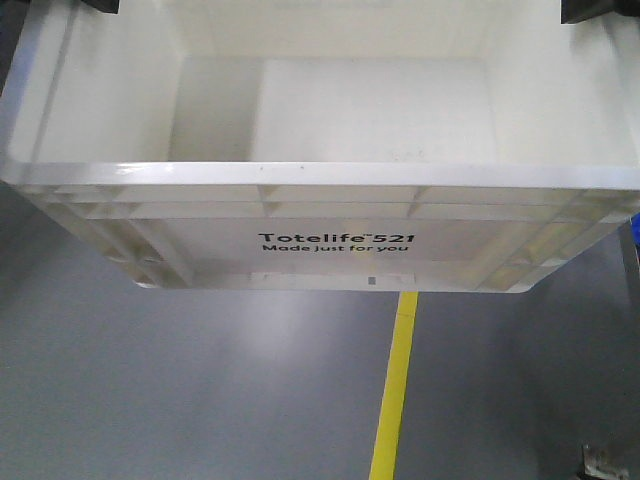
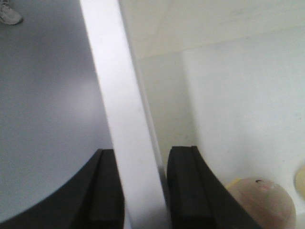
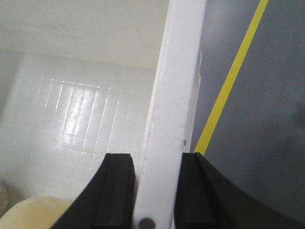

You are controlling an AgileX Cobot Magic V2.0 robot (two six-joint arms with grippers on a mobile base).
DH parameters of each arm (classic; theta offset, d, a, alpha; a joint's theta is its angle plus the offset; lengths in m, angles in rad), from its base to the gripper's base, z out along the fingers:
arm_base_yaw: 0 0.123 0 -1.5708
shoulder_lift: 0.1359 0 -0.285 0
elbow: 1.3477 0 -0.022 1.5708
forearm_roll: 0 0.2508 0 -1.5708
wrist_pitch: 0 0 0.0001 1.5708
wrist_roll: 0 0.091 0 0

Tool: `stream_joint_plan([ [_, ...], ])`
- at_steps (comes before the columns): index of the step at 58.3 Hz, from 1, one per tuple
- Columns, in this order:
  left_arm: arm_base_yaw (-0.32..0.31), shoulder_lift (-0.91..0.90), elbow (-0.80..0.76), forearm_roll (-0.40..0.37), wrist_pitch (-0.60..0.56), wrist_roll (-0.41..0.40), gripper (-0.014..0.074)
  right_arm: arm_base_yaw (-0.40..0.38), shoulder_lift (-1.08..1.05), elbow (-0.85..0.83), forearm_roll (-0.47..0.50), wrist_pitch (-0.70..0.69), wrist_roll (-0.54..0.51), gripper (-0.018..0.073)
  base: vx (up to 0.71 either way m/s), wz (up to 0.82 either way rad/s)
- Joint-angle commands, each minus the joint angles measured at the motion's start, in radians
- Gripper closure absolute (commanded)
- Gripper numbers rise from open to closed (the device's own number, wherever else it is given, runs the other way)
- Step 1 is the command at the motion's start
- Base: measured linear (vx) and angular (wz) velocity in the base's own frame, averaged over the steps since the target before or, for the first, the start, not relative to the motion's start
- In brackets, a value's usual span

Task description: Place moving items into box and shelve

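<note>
In the front view the box (image 1: pixel 150 215) hangs clear of the grey floor (image 1: pixel 200 400). Its printed long wall is toward the bottom of the picture and its long axis runs side to side. A yellow line (image 1: pixel 395 390) on the floor passes beneath it. The stretch of the box's bottom that shows here is bare, so the two balls must lie hidden behind the printed wall. In the left wrist view the left gripper (image 2: pixel 143 191) is clenched on the box's side rim, one black finger outside the wall and one inside, with the rim running straight away from the jaws. A pinkish-brown ball (image 2: pixel 262 202) sits on the box's bottom just inward of the inner finger. A pale sliver at the picture's right edge is probably the cream ball (image 2: pixel 301 179), though too little of it shows to be sure. In the right wrist view the right gripper (image 3: pixel 155 191) is clamped on the opposite rim in the same way. The cream ball (image 3: pixel 38 214) lies on the bottom on the box side of the inner finger, with the yellow line out past the wall. Both balls seem to be in, so what remains is the shelving, and no shelf is in sight. The box spans crosswise between the arms, neither one nearer, so they would need to travel together and level, or the balls will likely roll.
</note>
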Motion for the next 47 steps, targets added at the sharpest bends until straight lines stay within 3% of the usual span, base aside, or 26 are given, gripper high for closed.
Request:
stream_joint_plan([
  [1, -0.008, -0.048, -0.043, -0.003, -0.134, 0.026, 0.0597, -0.003, -0.046, -0.043, 0.017, -0.150, -0.015, 0.0564, 0.60, -0.05],
  [47, -0.008, -0.048, -0.043, -0.002, -0.134, 0.026, 0.0597, -0.003, -0.046, -0.043, 0.017, -0.145, -0.015, 0.0564, 0.61, -0.16],
])
